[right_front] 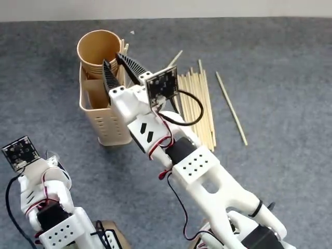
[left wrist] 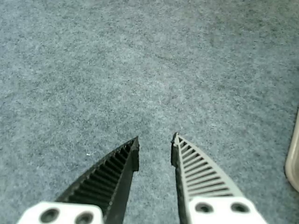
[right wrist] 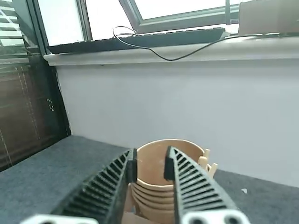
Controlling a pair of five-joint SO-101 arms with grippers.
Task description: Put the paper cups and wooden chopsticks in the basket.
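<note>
Grey table covering [right_front: 280, 62]: a felt-like cloth is spread over the whole table, and all things are set on it.

Basket [right_front: 111, 124]: a beige, perforated, upright container is placed at the far left of the table.

Paper cups [right_front: 96, 46]: a nested stack of brown cups is held upright in the far end of the basket, with the rim well above the basket wall. In the right wrist view the stack [right wrist: 152, 191] is seen through the gap between the fingers.

Pale stick ends [right wrist: 208, 161]: these are stood up just beside the cup stack; whether they are chopsticks cannot be told.

Wooden chopsticks [right_front: 197, 104]: a loose bundle is laid flat on the cloth, near the basket on its right and partly covered by the right arm.

Single chopstick [right_front: 231, 109]: one is laid apart, to the right of the bundle.

Right gripper [right_front: 114, 59] [right wrist: 151, 151]: it is held over the basket, just beside the cup stack. The jaws are parted a little and nothing is gripped; contact with the cups cannot be told.

Left gripper [left wrist: 155, 140]: it is pointed down at bare cloth on the near left side, well apart from the chopsticks. The jaws are narrowly parted and nothing is gripped.

Wall and window sill [right wrist: 187, 51]: these are seen behind the table, with a dark cable laid along the sill.
</note>
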